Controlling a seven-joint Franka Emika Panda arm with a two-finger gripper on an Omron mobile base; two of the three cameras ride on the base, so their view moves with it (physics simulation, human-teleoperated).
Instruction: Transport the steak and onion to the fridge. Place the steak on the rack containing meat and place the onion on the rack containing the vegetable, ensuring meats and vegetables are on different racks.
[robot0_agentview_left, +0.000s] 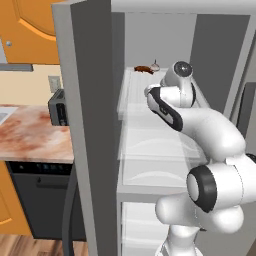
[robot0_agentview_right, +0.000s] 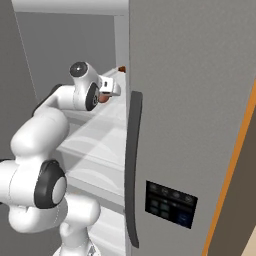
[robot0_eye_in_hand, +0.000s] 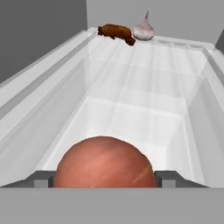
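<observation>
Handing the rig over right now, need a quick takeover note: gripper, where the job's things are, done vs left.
Gripper: shut on the onion, held just inside the open fridge, over the near end of the upper shelf.
At the shelf's back: a brown meat piece beside a whitish bulb, apparently on the same rack.
Done: onion carried to the fridge.
Left: set the onion on the vegetable rack; the steak isn't placed in any visible spot, so fetch it and put it on the meat rack. Check rack separation first.
</observation>
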